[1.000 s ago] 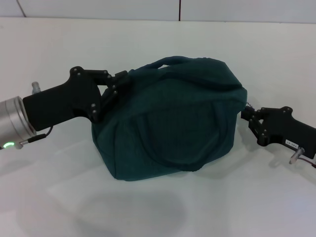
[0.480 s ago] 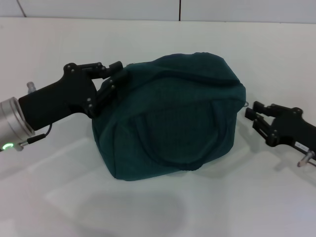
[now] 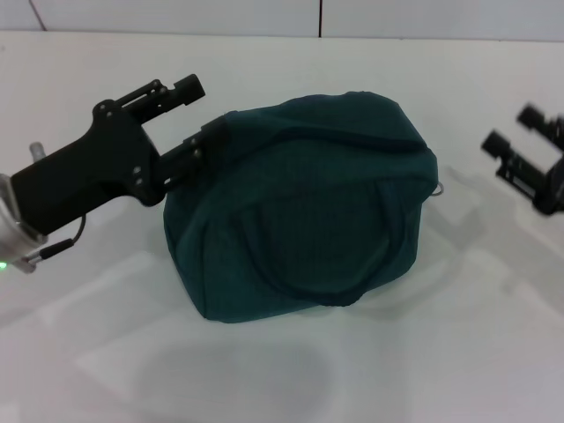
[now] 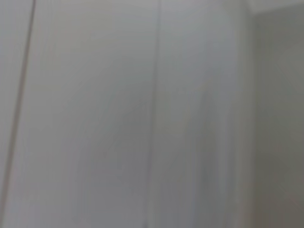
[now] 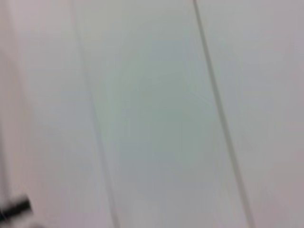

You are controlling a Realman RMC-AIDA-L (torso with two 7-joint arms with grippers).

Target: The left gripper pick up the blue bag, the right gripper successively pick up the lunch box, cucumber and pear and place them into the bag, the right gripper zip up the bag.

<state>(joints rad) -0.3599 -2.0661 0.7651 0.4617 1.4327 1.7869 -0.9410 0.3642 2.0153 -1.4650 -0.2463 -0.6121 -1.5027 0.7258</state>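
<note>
The blue bag (image 3: pixel 304 207) sits slumped and closed on the white table in the head view, one handle lying flat on its front. Its small metal ring pull (image 3: pixel 438 187) shows at the right end. My left gripper (image 3: pixel 207 109) is open at the bag's upper left. The lower finger (image 3: pixel 196 148) is over the fabric and the upper finger is raised clear of it. My right gripper (image 3: pixel 511 129) is open near the right edge of the view, well apart from the bag. The lunch box, cucumber and pear are out of view. Both wrist views show only blurred pale surfaces.
The white table (image 3: pixel 264 370) stretches around the bag, with a wall seam at the back (image 3: pixel 320 18). A dark bit of hardware (image 5: pixel 14 208) shows at the edge of the right wrist view.
My left gripper has opened and let go of the bag's upper left edge. My right gripper has opened, left the ring pull and drawn back to the right and up. The bag's top has settled.
</note>
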